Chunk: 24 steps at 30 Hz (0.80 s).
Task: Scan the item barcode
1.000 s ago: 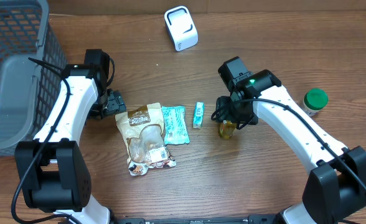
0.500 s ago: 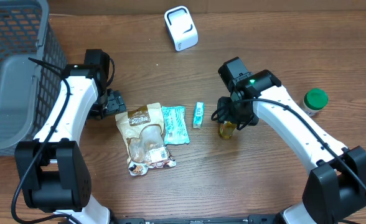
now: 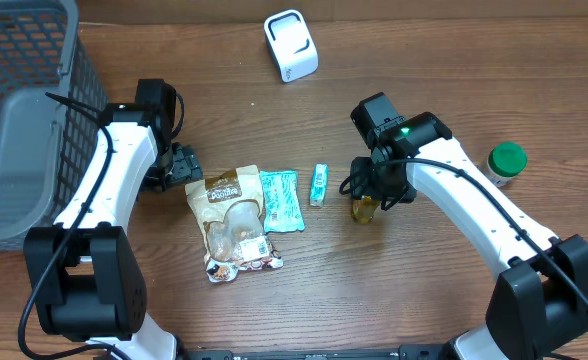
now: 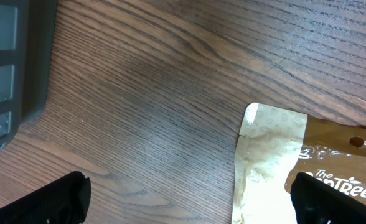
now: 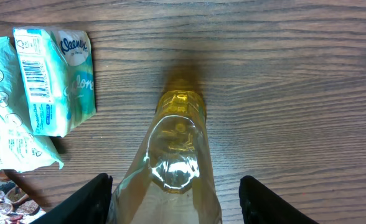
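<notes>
The right fingers [image 5: 267, 202] stand part open astride the yellow bottle [image 5: 177, 143]. One finger looks pressed to its side and a gap shows at the other, so I cannot tell whether the grip is firm. The bottle's long axis runs straight down from between them to the table [image 5: 307, 74], a tissue pack [image 5: 52, 81] just off to one side.

The left fingers [image 4: 52, 202] are spread wide and hold nothing, so in my judgement the right arm is the nearer for carrying the bottle to the white scanner [image 3: 291, 45], well beyond it.
</notes>
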Available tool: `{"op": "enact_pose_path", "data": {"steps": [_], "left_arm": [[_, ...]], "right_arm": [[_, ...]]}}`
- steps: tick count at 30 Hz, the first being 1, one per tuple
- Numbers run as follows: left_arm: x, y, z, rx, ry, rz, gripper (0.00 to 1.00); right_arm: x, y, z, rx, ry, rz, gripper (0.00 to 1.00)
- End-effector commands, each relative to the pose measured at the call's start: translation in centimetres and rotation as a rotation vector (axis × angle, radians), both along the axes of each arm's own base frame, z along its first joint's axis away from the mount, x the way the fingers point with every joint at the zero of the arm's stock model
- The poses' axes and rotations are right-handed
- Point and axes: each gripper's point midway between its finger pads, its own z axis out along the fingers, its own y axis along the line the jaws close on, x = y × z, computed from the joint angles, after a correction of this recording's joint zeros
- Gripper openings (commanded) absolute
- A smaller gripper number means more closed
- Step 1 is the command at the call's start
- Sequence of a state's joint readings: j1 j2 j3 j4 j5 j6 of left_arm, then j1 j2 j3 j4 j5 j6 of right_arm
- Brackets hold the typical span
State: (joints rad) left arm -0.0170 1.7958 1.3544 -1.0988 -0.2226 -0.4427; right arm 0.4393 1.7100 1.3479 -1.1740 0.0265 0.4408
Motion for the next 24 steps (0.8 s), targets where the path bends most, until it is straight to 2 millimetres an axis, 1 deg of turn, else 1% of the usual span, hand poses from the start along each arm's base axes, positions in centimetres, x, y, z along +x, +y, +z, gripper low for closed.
{"op": "enact_pose_path", "data": {"steps": [1, 5, 10, 23, 24], "left_arm": [[0.04, 0.46, -0.25, 0.020, 0.005, 0.011, 1.00], [0.05, 0.45, -0.25, 0.020, 0.005, 0.011, 0.99], [0.05, 0.45, -0.25, 0.020, 0.005, 0.011, 1.00], [0.05, 0.45, -0.25, 0.020, 0.005, 0.011, 0.99], [0.05, 0.45, -0.25, 0.020, 0.005, 0.011, 1.00]], "right_arm": [[-0.02, -0.18, -0.04, -0.005, -0.003, 0.001, 0.62], [-0.02, -0.18, -0.04, -0.005, -0.003, 0.001, 0.61], [-0.03, -0.18, -0.04, -0.005, -0.003, 0.001, 0.53], [0.15, -0.09, -0.02, -0.001, -0.010, 0.001, 0.53], [0.18, -0.08, -0.02, -0.001, -0.011, 0.001, 0.52]]}}
